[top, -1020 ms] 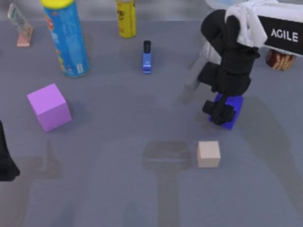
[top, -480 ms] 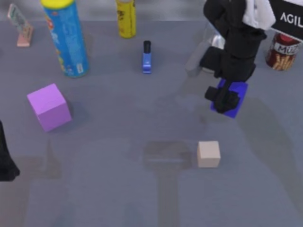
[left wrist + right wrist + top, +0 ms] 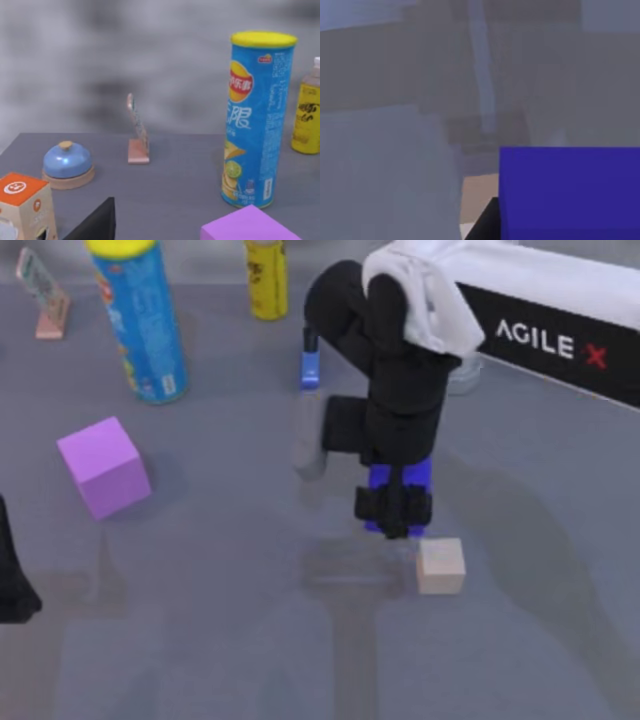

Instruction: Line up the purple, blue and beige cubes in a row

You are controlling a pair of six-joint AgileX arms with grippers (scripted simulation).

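Grey and matte, the worktop (image 3: pixel 220 620) carries clutter along its far edge: a blue crisps tube (image 3: pixel 137 320), a yellow bottle (image 3: pixel 266 278) and a small blue bottle with a black cap (image 3: pixel 310 362). At the middle of the top view the right hand (image 3: pixel 394 512) is clenched on the blue cube (image 3: pixel 400 478), carrying it just beside the beige cube (image 3: pixel 440 565), on that cube's left and slightly farther back. The right wrist view shows the blue cube filling the near corner, with a sliver of beige beyond its edge. The purple cube (image 3: pixel 104 466) sits well apart at the left, turned a little askew. The left hand (image 3: pixel 15 585) is parked at the left edge; its fingers cannot be read.

To set the blue cube down well, I would bring it level with the beige cube's row, square its faces to its neighbour and leave a small gap so the fingers do not nudge the beige cube on release. Lower until it rests flat, then let go straight upward. Room should be left on the blue cube's left for the purple one.
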